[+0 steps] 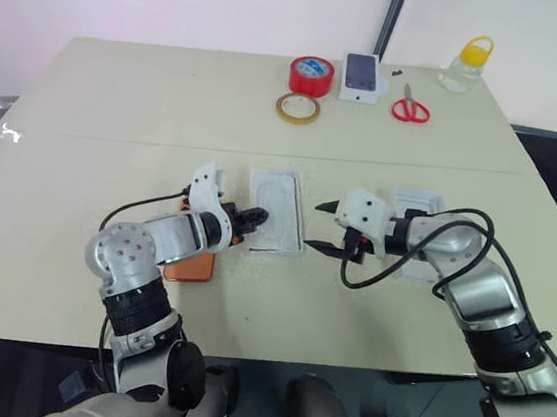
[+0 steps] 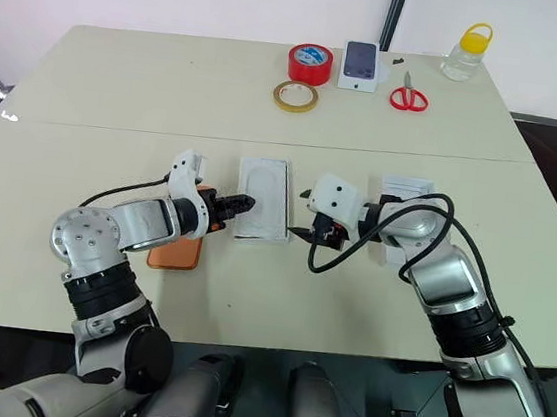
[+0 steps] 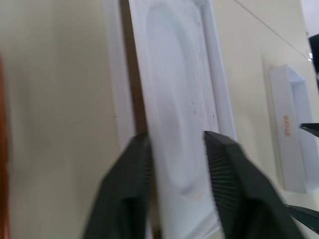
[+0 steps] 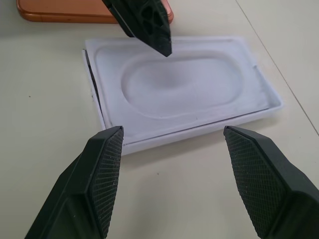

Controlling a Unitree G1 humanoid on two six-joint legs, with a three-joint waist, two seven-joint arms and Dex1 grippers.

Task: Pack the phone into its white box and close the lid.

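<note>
The white box (image 1: pixel 254 213) lies at the table's middle, and a flat white insert (image 4: pixel 174 84) with an oval recess rests slightly askew in it. The orange phone (image 1: pixel 189 267) lies flat to its left, partly under my left arm. My left gripper (image 1: pixel 261 216) points at the box's left edge, open, its fingertips over the insert's rim. From the other side my right gripper (image 1: pixel 317 226) faces the box, open wide with nothing between its fingers. The lid (image 1: pixel 422 205) sits right of the right gripper, partly hidden by that arm.
At the table's far side are a red tape roll (image 1: pixel 311 75), a tan tape ring (image 1: pixel 298 108), a small white box with a dark phone picture (image 1: pixel 362 77), red scissors (image 1: pixel 410 109) and a yellow-capped bottle (image 1: pixel 468 64).
</note>
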